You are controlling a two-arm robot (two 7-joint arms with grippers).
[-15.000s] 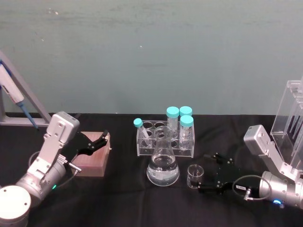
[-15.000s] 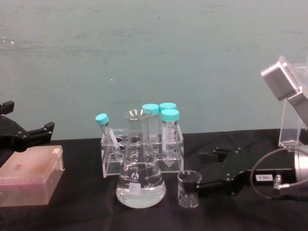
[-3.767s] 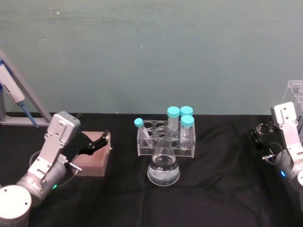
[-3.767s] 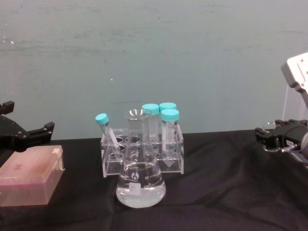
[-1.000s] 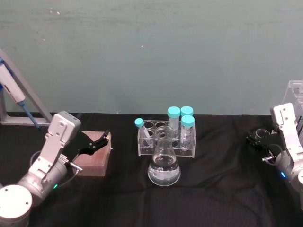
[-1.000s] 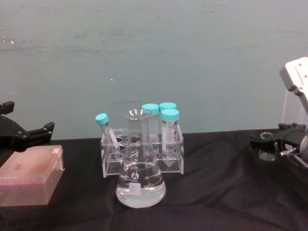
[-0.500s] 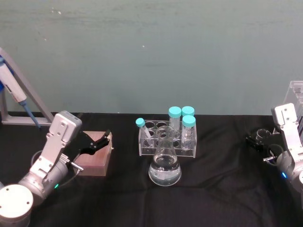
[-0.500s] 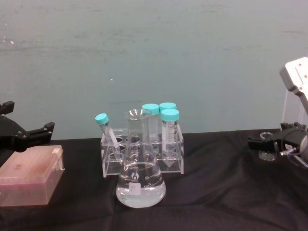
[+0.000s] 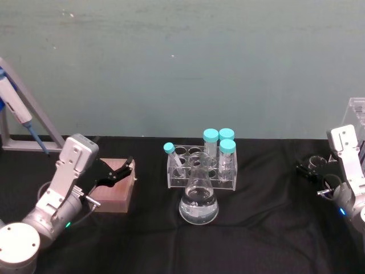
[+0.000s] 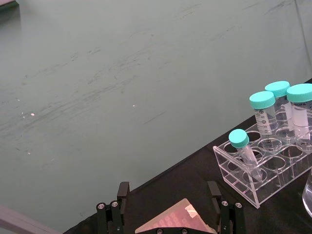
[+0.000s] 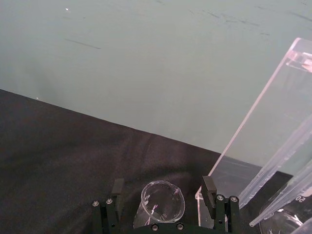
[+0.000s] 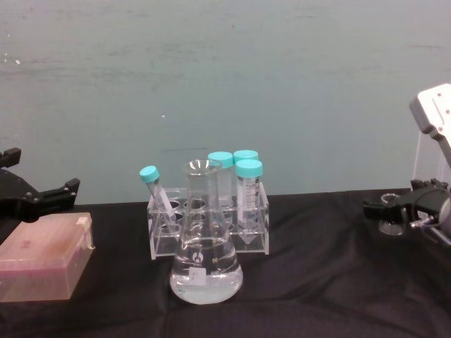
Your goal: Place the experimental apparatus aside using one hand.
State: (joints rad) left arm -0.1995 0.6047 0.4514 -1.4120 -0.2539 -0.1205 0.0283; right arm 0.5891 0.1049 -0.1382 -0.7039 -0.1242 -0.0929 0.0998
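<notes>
While the small glass beaker [image 11: 161, 204] stood on the black surface [image 9: 268, 228] between the spread fingers [image 11: 117, 187] of the right gripper [image 11: 163, 185], it was gripped by neither. Should the fingers be drawn back crookedly, the beaker could be clipped and tipped, or knocked against the acrylic pipette stand [image 11: 273, 122] set just beside them. The conical flask [image 9: 198, 202] and a tube rack [image 9: 201, 171] were seen well apart from the fingers, untouched. The left gripper [image 10: 168, 190] was parked, fingers spread, over a pink box [image 9: 114, 194].
</notes>
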